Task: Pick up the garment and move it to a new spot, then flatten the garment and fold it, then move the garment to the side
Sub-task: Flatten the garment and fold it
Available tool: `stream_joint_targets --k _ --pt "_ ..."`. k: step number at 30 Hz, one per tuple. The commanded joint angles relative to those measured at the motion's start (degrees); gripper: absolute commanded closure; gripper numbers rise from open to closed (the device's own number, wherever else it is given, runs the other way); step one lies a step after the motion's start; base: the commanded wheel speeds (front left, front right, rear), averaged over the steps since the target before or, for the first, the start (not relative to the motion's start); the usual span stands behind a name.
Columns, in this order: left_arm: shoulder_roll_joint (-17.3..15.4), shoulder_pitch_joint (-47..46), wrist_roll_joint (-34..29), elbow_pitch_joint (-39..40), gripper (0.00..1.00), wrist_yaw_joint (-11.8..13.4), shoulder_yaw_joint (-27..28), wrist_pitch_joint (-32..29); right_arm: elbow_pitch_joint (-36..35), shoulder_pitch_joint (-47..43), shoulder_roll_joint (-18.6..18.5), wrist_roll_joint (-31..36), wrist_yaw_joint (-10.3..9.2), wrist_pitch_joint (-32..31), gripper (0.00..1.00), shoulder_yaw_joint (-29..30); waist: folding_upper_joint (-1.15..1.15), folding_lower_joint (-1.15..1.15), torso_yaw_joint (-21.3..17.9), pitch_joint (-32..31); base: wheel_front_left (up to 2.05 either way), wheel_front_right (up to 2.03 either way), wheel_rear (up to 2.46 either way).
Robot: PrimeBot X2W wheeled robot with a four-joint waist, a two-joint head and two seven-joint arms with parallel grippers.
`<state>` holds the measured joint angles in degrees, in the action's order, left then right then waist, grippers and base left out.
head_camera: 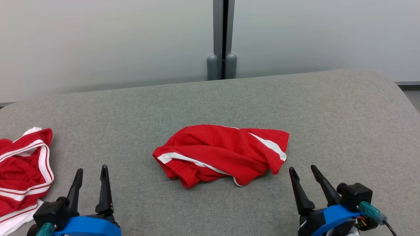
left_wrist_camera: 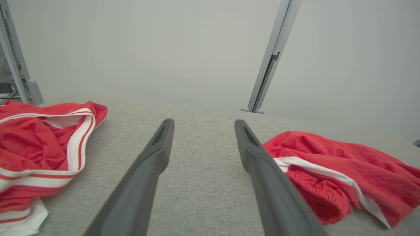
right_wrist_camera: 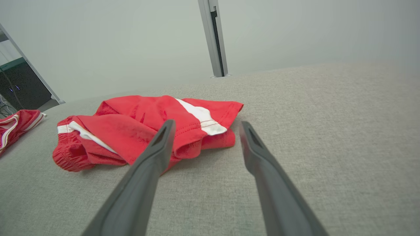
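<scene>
Currently: red garment lies crumpled near the middle of the grey worktop, with a white stripe along its near edge and another at its 3 o'clock end. Not flattened, not folded. Left hand sits at 7 o'clock from the garment, fingers spread with nothing between them, apart from the cloth. Right hand is at 4 o'clock, just beside the garment's right corner, likewise spread and empty. Second red garment, white-banded, lies at the worktop's 9 o'clock edge, near the left hand. Grey post stands at 12 o'clock behind the worktop.
</scene>
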<state>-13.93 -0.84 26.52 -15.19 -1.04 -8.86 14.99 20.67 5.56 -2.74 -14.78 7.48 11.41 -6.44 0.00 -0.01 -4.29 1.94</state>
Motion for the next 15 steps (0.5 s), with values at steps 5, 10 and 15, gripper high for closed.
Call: stream_joint_targets --k 5,10,15 --pt "1.6 -0.1 -2.3 -0.5 0.0 -1.6 2.0 0.3 0.5 1.4 -0.3 -0.5 0.03 -2.5 0.0 -1.9 0.0 0.01 0.8 0.6 0.0 0.0 0.0" --pt "2.8 -1.5 -3.7 -0.9 0.0 -2.8 2.3 0.3 4.0 4.8 -0.3 -2.5 0.03 -5.8 0.0 -4.1 0.0 0.01 1.7 2.0 0.0 0.0 0.0" --pt "3.3 -2.4 -4.6 -1.4 0.0 -3.6 2.4 0.3 8.0 8.0 -0.3 -3.8 0.03 -7.0 0.0 -5.2 0.0 0.01 2.7 3.0 0.0 0.0 0.0"
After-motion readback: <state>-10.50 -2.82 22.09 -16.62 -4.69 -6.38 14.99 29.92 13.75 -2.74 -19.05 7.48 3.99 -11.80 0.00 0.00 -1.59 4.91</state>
